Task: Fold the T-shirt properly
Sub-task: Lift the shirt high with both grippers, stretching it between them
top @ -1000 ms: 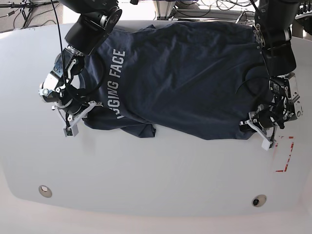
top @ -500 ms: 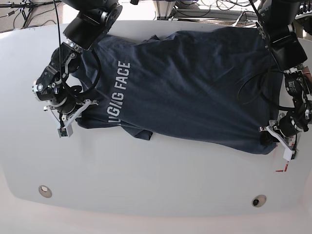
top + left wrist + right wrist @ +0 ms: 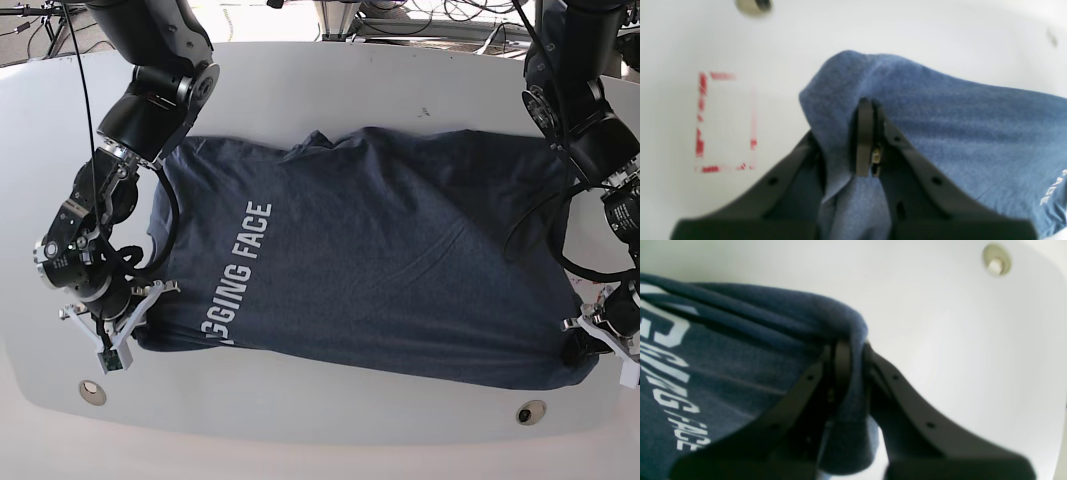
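The dark navy T-shirt [image 3: 400,270] lies spread across the white table [image 3: 320,110], with white lettering reading "GGING FACE" toward the left in the base view. My right gripper [image 3: 140,315] holds the shirt's near-left corner. In the right wrist view it [image 3: 853,346] is shut on a bunched fold of the T-shirt [image 3: 740,373]. My left gripper [image 3: 580,350] holds the near-right corner. The left wrist view shows it [image 3: 870,101] shut on the T-shirt [image 3: 940,106], whose cloth drapes over the black fingers [image 3: 864,133].
Two round holes [image 3: 92,392] [image 3: 531,412] sit in the table near its front edge. A red dashed square marking [image 3: 725,121] lies on the table just beside my left gripper. Cables and equipment crowd the far edge [image 3: 400,15].
Both grippers have drawn the shirt's edge toward the table's front edge. The shirt is now held up off the table at the front and further forward, and the folded-under flap at its front edge is gone.
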Controlling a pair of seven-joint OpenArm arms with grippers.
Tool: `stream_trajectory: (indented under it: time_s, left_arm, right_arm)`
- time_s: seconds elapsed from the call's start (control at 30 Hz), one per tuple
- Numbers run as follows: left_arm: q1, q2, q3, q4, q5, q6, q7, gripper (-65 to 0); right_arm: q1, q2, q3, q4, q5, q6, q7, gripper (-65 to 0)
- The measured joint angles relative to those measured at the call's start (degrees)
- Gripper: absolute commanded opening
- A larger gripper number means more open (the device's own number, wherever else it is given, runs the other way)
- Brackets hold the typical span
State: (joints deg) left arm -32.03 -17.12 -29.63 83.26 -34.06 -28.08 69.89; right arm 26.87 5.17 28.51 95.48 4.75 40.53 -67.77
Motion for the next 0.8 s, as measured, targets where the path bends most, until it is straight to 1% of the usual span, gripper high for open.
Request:
stream_trajectory:
  time_s: [0.17, 0.3, 0.43, 0.53, 0.6, 0.73, 0.8]
  left_arm:
    - [-5.2, 1.1, -0.3, 1.6, 1.0, 0.2, 4.2, -64.6]
    - [-9.5, 1.4, 0.1, 3.8, 1.0, 0.2, 4.4, -64.6]
    - [-13.8, 1.3, 0.2, 6.4, 0.6, 0.0, 4.2, -64.6]
    - [-17.0, 0.7, 0.0, 8.7, 1.4, 0.3, 4.2, -64.4]
    - [-19.1, 0.2, -0.2, 9.3, 1.5, 0.2, 4.2, -64.4]
    - [-23.0, -1.5, 0.2, 9.4, 3.3, -0.1, 4.3, -64.3]
    - [-24.5, -1.9, 0.0, 9.4, 4.0, 0.0, 4.2, -64.3]
  right_arm:
    - [6.5, 2.1, -2.6, 0.1, -0.1, 0.0, -0.5, -61.5]
    - [11.5, 4.3, -5.5, 0.1, -0.1, 0.0, -1.1, -61.5]
    - [16.9, 5.7, -7.7, 0.1, -0.2, 0.0, -4.7, -61.5]
    - [22.5, 6.9, -9.9, 0.1, -0.3, -0.1, -5.2, -61.5]
    - [25.6, 8.0, -11.2, -0.1, -0.5, -0.2, -6.4, -61.5]
    - [32.4, 10.0, -14.1, -2.2, 0.0, -0.3, -5.8, -61.5]
    - [35.2, 10.6, -15.0, -3.9, 0.3, -0.3, -5.4, -61.5]
